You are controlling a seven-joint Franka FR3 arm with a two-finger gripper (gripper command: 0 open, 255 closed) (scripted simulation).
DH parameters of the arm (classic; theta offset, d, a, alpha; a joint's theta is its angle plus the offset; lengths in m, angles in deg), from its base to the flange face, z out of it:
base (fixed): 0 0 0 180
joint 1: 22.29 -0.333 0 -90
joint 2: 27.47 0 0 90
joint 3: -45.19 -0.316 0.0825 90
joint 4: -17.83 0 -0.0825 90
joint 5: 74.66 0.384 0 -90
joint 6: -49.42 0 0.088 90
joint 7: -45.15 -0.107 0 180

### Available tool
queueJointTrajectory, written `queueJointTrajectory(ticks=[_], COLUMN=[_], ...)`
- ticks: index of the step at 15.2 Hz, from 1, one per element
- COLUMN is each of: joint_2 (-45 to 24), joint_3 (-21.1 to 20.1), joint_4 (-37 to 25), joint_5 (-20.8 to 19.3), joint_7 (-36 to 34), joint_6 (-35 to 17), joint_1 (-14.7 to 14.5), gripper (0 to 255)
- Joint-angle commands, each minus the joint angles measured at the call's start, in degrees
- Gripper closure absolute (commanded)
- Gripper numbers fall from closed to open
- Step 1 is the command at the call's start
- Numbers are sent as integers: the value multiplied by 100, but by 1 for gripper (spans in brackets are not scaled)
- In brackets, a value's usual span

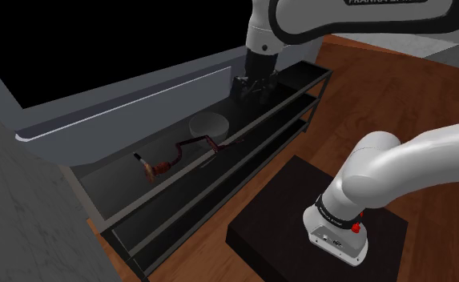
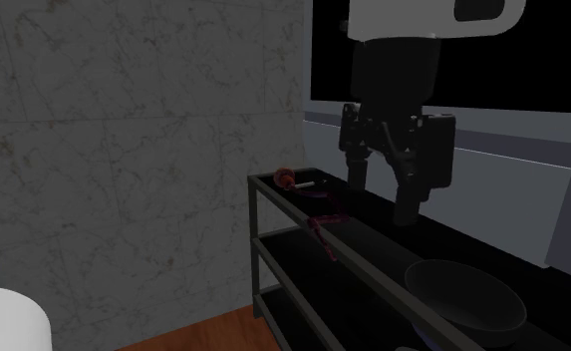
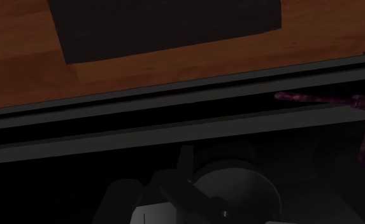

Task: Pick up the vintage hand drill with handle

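Black two-finger gripper [image 2: 382, 202] hangs over the top tier of the black three-tier metal rack [image 1: 219, 175], fingers spread apart with nothing between them. Well apart from it, toward the shoulder view's left, the dark red cranked hand drill with a rounded knob [image 1: 179, 155] lies on that tier near the front rail. A grey round dish [image 1: 207, 124] sits between them. A grey sloping panel [image 1: 139, 100] runs along the far side, a grey marbled wall [image 2: 124, 150] stands at the left end, and brown wood floor [image 1: 356, 64] lies below.

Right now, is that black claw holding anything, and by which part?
Nothing is held. The end effector hangs empty over the top shelf; the hand drill lies there, apart from it.
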Motion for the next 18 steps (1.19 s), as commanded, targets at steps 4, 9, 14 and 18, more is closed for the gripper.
queueJointTrajectory(ticks=[4, 9, 14, 18], joint_2=[-578, -1378, -1535, -1607], joint_3=[-717, -1391, -1505, -1549], joint_4=[-248, -711, -512, -294], joint_5=[249, 306, 313, 323], joint_7=[-901, -1787, -1888, -1893], joint_6=[-254, -501, -843, -1133], joint_1=[-152, -212, -226, -230], gripper=[0, 0, 0, 0])
